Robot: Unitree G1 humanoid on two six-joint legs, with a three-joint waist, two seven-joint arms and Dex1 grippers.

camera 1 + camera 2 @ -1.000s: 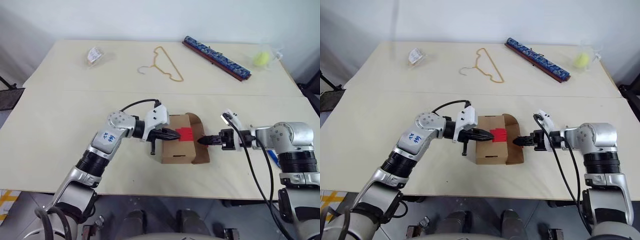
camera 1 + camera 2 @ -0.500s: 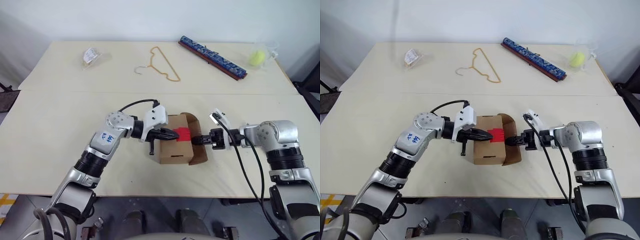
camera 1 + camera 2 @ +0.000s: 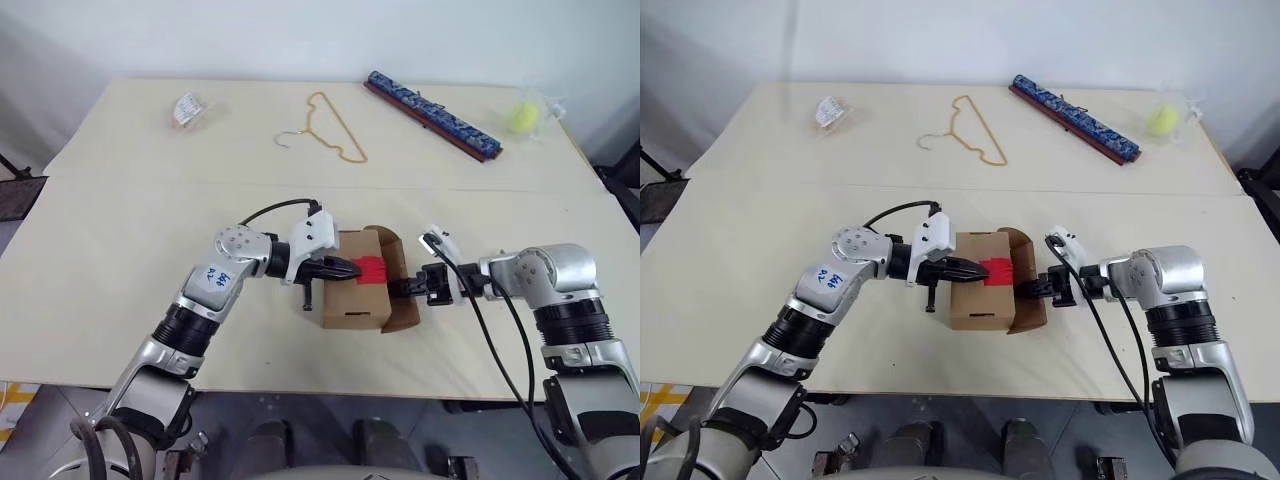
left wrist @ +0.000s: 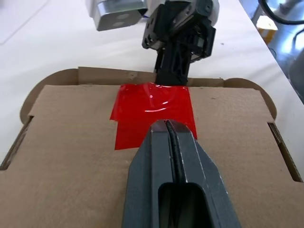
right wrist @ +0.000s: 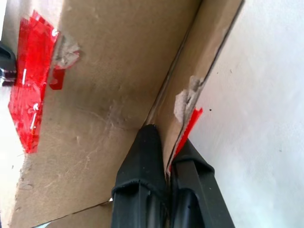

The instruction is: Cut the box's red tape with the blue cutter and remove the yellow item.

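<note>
Right wrist view shows my right gripper (image 5: 168,164) pinched shut on the box's (image 3: 352,295) opened flap (image 5: 199,61), a strip of red tape (image 5: 33,80) clinging to the carton near mid-table; my left gripper (image 4: 169,126) is fully closed, holding nothing, with its tip pressing on the tape patch. I judge the flap should be peeled back slowly along its hinge while the left holds the carton down, so the box doesn't slide or tip before I can look inside for the yellow item. I can read no brand or label on the carton, only faint blue marks on my left forearm (image 3: 214,274), illegible.
</note>
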